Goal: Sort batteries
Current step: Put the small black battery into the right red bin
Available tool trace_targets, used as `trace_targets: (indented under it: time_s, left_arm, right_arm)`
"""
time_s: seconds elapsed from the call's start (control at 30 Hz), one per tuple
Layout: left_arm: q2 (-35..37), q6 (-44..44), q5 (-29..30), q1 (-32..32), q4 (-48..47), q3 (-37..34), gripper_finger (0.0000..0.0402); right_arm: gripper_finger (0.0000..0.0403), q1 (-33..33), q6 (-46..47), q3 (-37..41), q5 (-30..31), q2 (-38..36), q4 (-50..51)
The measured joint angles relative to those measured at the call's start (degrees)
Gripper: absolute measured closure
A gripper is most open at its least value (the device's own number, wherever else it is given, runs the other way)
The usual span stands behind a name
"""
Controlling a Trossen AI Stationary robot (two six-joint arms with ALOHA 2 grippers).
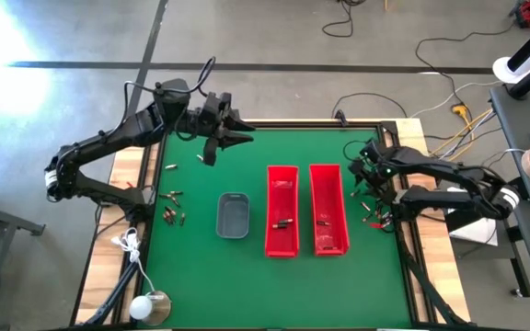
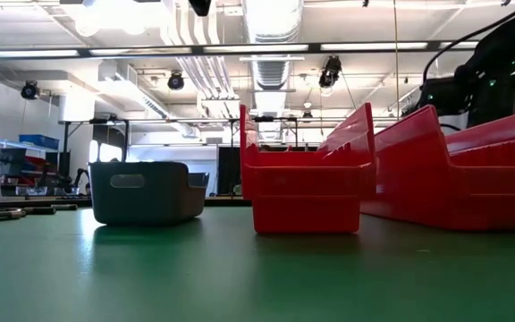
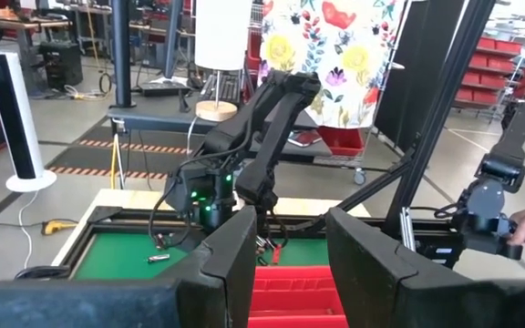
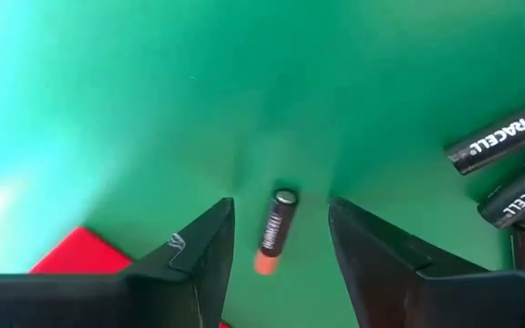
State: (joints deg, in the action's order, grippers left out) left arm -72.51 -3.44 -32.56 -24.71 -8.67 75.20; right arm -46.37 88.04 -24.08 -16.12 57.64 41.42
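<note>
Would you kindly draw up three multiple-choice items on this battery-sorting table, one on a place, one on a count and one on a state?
1. Where does the grey tray stand?
A. on the left gripper's side of both red bins
B. between the two red bins
C. beyond both bins, by the right arm

2. How many long red bins are on the green mat?
A. one
B. two
C. four

3. How does the right gripper stand?
A. shut on a battery
B. open, a battery on the mat between its fingers
C. shut and empty

Answers: 1 A, the high view shows the tray left of both bins. 2 B, two bins lie side by side. 3 B, the right wrist view shows the battery lying clear of both fingers.
</note>
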Motion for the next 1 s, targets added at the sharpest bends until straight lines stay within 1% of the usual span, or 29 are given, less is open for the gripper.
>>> trace_targets:
  time_s: [0.13,0.3,0.47,0.6,0.7,0.77,1.0]
  left_arm:
    - [0.0,0.0,0.0,-0.2,0.0,0.0,0.0287]
    - [0.0,0.0,0.0,-0.7,0.0,0.0,0.0287]
    - [0.0,0.2,0.0,-0.8,-0.2,0.0,0.0287]
    - [0.0,0.2,-0.4,-1.0,-0.4,0.0,0.0287]
    - [0.0,0.2,-2.7,-1.6,-0.4,0.0,0.0287]
    - [0.0,0.2,-3.1,-2.0,-0.4,0.0,0.0287]
    - [0.0,1.1,-4.7,-2.7,-1.4,0.0,0.0287]
  right_arm:
    - [0.0255,0.0,1.1,-0.1,-0.4,2.6,-1.1]
    - [0.0295,0.0,2.1,-0.8,-0.5,4.9,-2.1]
    - [0.0334,0.0,2.6,-0.8,-0.5,5.8,-2.2]
    - [0.0351,0.4,4.1,-1.3,-0.1,5.8,-2.2]
    - [0.035,0.4,4.4,-2.2,0.6,6.0,-2.0]
    - [0.0342,0.6,4.4,-2.6,1.3,5.9,-1.3]
    - [0.0295,2.7,5.0,-3.3,1.3,6.0,-0.4]
